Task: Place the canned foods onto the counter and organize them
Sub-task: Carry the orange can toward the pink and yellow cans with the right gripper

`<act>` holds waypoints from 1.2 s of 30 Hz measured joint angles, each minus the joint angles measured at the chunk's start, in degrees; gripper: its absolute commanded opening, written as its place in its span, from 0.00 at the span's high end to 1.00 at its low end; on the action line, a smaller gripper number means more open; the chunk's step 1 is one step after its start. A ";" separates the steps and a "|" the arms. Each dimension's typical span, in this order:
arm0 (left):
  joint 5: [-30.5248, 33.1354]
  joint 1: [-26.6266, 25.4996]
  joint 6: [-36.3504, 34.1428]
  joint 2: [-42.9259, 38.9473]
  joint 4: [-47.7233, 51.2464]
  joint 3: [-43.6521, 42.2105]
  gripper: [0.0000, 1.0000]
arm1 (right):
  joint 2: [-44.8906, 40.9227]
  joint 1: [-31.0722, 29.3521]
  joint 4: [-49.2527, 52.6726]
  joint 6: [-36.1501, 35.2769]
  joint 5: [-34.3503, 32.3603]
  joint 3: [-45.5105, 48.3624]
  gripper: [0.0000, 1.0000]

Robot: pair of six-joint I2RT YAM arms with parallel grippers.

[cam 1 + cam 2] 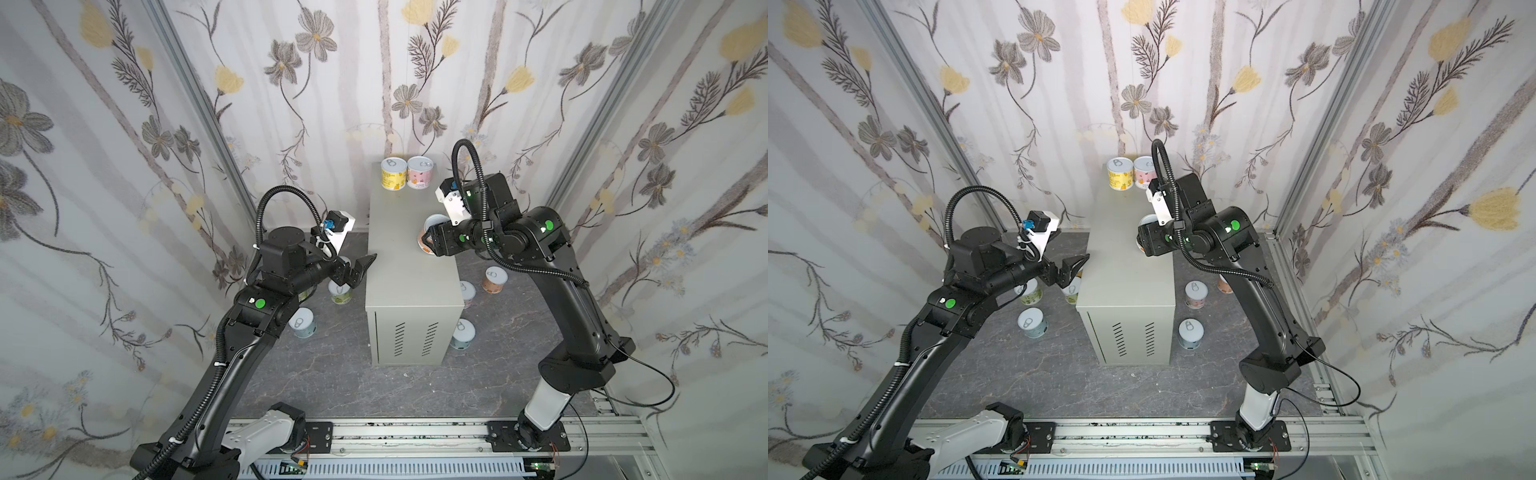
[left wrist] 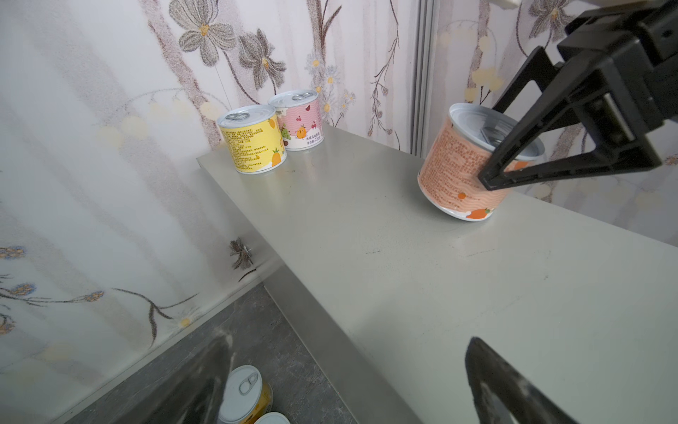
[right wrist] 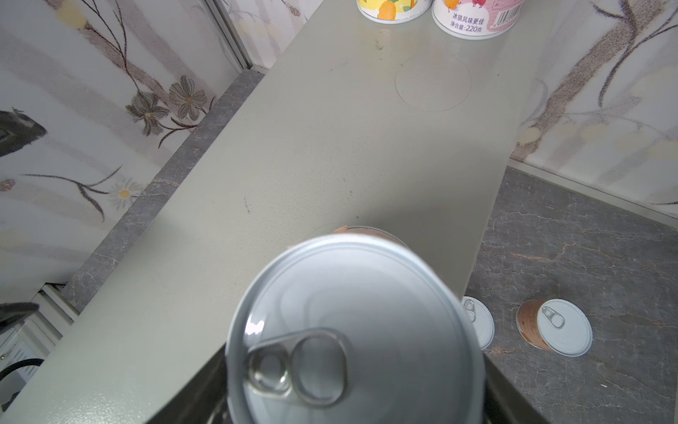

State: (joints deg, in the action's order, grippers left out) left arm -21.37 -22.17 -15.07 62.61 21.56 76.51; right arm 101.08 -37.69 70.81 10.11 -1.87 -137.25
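Note:
The counter [image 1: 409, 266] bears a yellow can [image 1: 393, 174] and a pink can [image 1: 420, 173] side by side at its far end. My right gripper [image 1: 433, 243] is shut on an orange can [image 2: 453, 167] and holds it tilted over the counter's right edge, its lower rim close to the top. Whether it touches, I cannot tell. That can's silver lid [image 3: 352, 323] fills the lower middle of the right wrist view. My left gripper [image 1: 360, 270] stands open and holds nothing at the counter's left edge. Several cans stand on the floor, among them a green one [image 1: 340, 291] and an orange one [image 1: 494, 279].
The dark marbled floor [image 1: 332, 374] surrounds the counter. Floor cans stand close to both of its long sides, with light blue ones [image 1: 302, 323] [image 1: 462, 333] nearest the front. Flowered walls close in on three sides, and a metal rail [image 1: 415, 432] runs along the front.

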 measured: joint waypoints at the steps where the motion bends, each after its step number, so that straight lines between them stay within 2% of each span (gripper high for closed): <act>1: 0.17 -0.02 0.00 0.00 0.02 0.00 0.00 | 0.07 0.00 -0.07 -0.13 0.00 -0.02 0.27; 12: 0.63 0.00 -0.17 -0.13 0.11 -0.02 0.00 | 0.44 0.00 0.22 -0.15 0.04 -0.04 0.24; 27: 1.77 -0.02 -0.68 -0.74 0.13 -0.76 0.00 | 1.22 -0.07 -0.26 -0.79 -0.76 -0.04 0.26; 36: 2.93 0.00 -1.62 -0.72 0.52 -0.44 0.00 | 4.85 0.31 -7.89 -1.49 -1.95 -0.04 0.27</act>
State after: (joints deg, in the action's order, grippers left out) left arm -18.44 -22.17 -16.69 61.89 22.09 76.07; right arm 105.93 -37.39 62.92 8.62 -3.81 -137.29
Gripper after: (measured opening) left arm 0.998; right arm 0.742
